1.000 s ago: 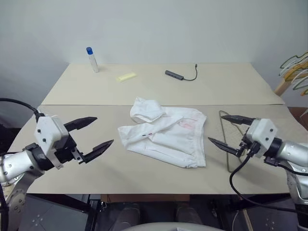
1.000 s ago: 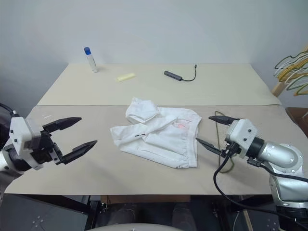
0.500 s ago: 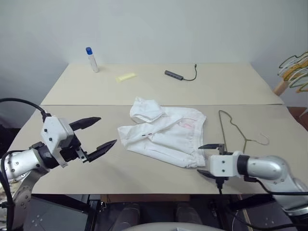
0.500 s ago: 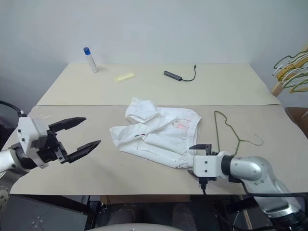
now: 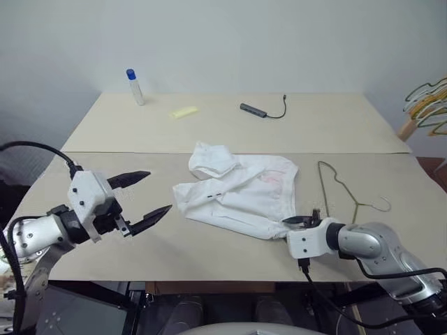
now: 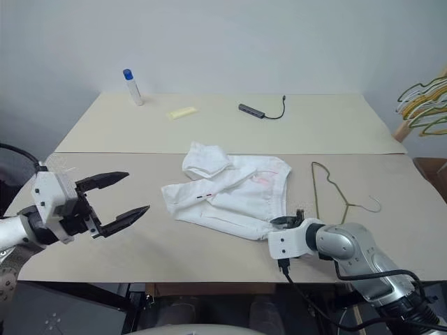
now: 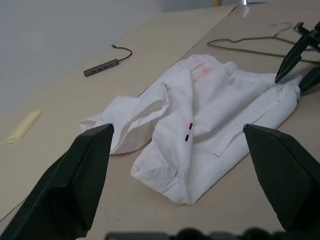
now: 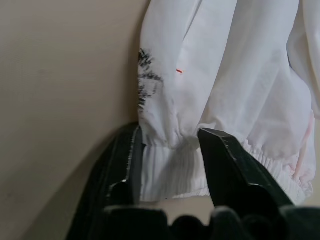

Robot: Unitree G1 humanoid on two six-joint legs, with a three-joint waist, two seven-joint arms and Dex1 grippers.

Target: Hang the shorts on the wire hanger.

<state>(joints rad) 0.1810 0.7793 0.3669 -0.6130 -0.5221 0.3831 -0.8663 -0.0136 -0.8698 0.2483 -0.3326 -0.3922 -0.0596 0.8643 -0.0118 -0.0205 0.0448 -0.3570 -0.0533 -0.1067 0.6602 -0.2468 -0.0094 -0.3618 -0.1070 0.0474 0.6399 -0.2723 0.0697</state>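
The white shorts (image 5: pixel 241 195) lie crumpled at the middle of the beige table (image 5: pixel 209 244), waistband toward the right, with a faint pink mark near it. My right gripper (image 5: pixel 302 219) is low on the table at the waistband's near corner. In the right wrist view its fingers (image 8: pixel 125 165) straddle the gathered elastic hem (image 8: pixel 170 165), still closing on it. The thin wire hanger (image 5: pixel 336 185) lies flat just right of the shorts. My left gripper (image 5: pixel 158 192) hovers open, left of the shorts and apart from them.
At the back of the table stand a blue-capped white bottle (image 5: pixel 133 86), a pale yellow strip (image 5: pixel 183 111) and a dark USB hub with its cable (image 5: pixel 254 109). Bunched yellow and green hangers (image 5: pixel 429 105) hang at the far right edge.
My right gripper dropped from above the hanger, swung left and rolled over, then began closing on the near waistband corner of the shorts. The left gripper stayed open and nearly still.
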